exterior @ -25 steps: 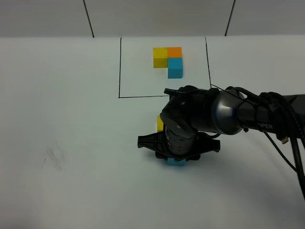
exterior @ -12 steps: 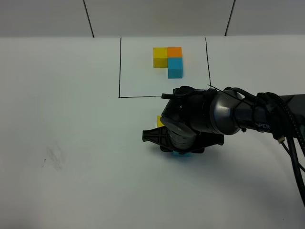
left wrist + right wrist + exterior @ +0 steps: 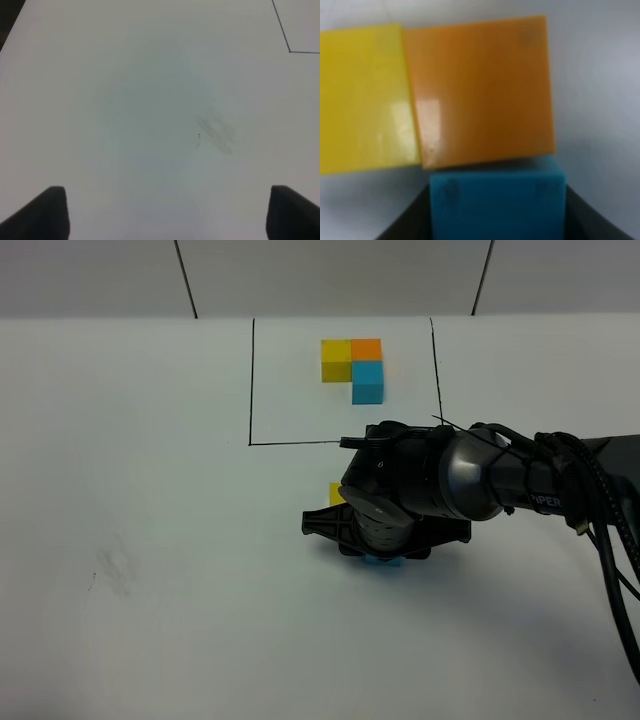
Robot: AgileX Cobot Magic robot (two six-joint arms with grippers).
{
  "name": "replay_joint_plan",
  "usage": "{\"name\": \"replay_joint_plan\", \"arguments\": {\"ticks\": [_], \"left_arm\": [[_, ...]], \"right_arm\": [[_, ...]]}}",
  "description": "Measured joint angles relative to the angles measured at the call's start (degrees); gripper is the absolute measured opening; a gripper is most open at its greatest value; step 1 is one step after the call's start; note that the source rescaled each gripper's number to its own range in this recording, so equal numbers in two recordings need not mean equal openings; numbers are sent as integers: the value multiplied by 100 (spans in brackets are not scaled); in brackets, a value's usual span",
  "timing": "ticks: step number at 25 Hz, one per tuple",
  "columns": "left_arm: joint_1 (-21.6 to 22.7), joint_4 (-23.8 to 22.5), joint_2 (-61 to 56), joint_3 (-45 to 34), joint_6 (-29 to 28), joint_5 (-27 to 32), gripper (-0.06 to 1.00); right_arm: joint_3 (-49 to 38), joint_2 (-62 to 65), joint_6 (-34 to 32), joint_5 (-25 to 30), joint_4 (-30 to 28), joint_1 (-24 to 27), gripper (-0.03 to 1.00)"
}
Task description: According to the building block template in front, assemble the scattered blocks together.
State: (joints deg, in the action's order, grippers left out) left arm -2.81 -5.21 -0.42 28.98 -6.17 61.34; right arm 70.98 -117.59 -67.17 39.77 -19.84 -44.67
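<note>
- Since a second ago, the right arm point(image 3: 480, 480) has slid a bit away from the near edge of the bench point(image 3: 150, 540), toward the template, and less of the blue block shows under it.
- On the bench, a thin black frame point(image 3: 250, 380) is drawn at the far side.
- Inside the frame sits the template point(image 3: 354, 366): yellow and orange side by side, blue below the orange.
- Right gripper point(image 3: 497, 215) is clamped on the blue block point(image 3: 497, 202), with a dark finger on each side.
- That blue block touches the orange block point(image 3: 480, 90).
- A yellow block point(image 3: 362, 97) sits right beside the orange one, touching it.
- Left gripper point(image 3: 165, 212) is spread apart, holding nothing, over bare bench with a faint smudge point(image 3: 215, 132).
</note>
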Motion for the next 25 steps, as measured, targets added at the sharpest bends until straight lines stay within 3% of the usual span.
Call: {"name": "replay_joint_plan", "arguments": {"ticks": [25], "left_arm": [[0,0,0,0,0,0,69]], "right_arm": [[59,-177,270,-205,-36,49,26]]}}
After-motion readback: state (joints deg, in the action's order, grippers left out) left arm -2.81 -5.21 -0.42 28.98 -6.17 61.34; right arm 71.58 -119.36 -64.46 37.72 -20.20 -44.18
